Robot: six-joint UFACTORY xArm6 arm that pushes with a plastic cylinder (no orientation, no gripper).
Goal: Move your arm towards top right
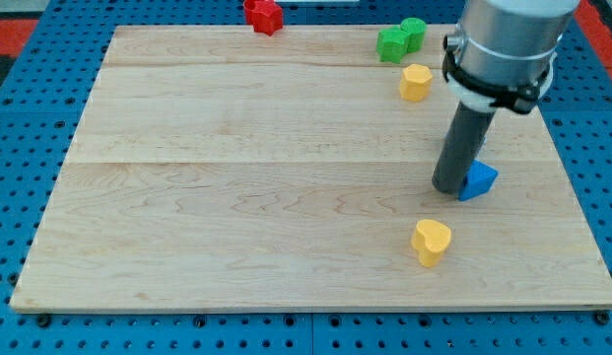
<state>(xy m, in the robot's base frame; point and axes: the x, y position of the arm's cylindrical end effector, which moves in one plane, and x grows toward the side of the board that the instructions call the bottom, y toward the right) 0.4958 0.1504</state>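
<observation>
My dark rod comes down from the arm at the view's top right, and my tip (pixel 450 188) rests on the wooden board (pixel 237 197) at the right side. A blue block (pixel 477 179) touches the tip on its right and is partly hidden behind the rod. A yellow heart-shaped block (pixel 431 242) lies below the tip. A second yellow block (pixel 416 82) lies above the tip, left of the arm. A green block (pixel 400 39) sits near the top edge. A red star-shaped block (pixel 264 15) sits at the top edge, left of centre.
The board lies on a blue pegboard table (pixel 20 118) that surrounds it. The arm's grey body (pixel 503 44) covers the board's top right corner.
</observation>
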